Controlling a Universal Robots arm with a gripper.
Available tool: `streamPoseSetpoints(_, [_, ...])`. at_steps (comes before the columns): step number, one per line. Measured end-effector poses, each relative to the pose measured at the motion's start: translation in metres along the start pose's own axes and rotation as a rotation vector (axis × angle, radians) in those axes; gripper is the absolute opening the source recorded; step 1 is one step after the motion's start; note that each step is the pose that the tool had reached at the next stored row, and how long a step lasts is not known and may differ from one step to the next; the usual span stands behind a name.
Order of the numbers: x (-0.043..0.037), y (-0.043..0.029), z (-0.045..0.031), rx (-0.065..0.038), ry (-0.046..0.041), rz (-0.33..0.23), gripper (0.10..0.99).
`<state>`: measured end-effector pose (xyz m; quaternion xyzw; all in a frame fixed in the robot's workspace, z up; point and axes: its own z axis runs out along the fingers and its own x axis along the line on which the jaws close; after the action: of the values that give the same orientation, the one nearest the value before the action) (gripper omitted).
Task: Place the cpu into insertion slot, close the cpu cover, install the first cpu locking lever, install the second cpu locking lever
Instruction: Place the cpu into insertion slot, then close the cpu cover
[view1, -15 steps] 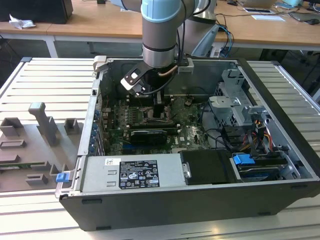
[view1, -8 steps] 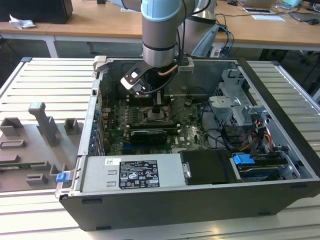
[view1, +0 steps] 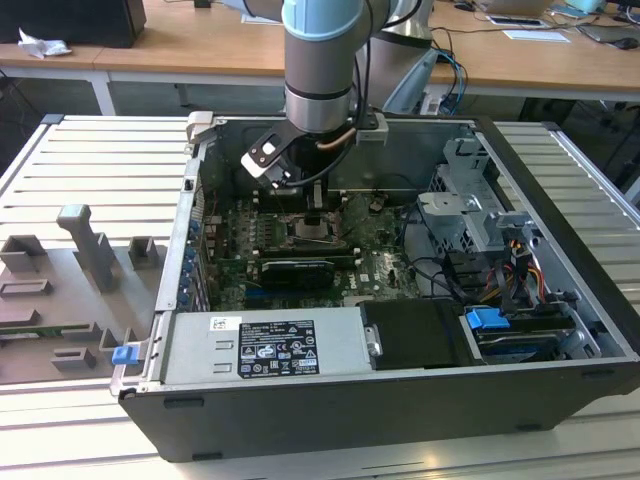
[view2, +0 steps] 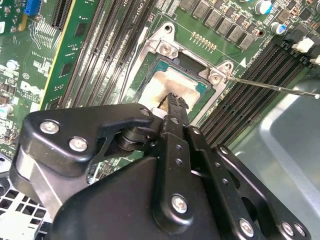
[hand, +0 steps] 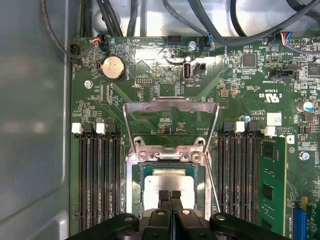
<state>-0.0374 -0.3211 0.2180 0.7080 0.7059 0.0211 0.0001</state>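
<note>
gripper (hand: 170, 194): I see fingers closed together, holding nothing, tips over cpu (hand: 167, 181).
cpu: in insertion slot (hand: 197, 187).
cpu cover (hand: 170, 106): open.

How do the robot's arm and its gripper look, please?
The arm is a silver-grey tube with a pale blue joint ring; a black cable runs beside it. The gripper is black, with jointed link bars held by silver screws.

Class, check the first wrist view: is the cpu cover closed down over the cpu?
No, the cpu cover is swung open away from the insertion slot, leaving the silver top of the cpu bare.
</note>
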Motion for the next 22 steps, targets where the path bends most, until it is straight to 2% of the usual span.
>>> streamPoseSetpoints(10, [0.0003,0.0002,-0.0057,0.0,0.0006,0.0,0.106])
streamPoseSetpoints(15, [0.0002,0.0042,-0.006,0.0,0.0003,0.0,0.106])
streamPoseSetpoints(16, [0.0003,0.0042,-0.0069,0.0,0.0002,0.0,0.106])
streamPoseSetpoints(19, [0.0006,0.0046,-0.0178,0.0,0.0003,0.0,0.106])
streamPoseSetpoints(22, [0.0007,0.0064,-0.0195,0.0,0.0005,0.0,0.106])
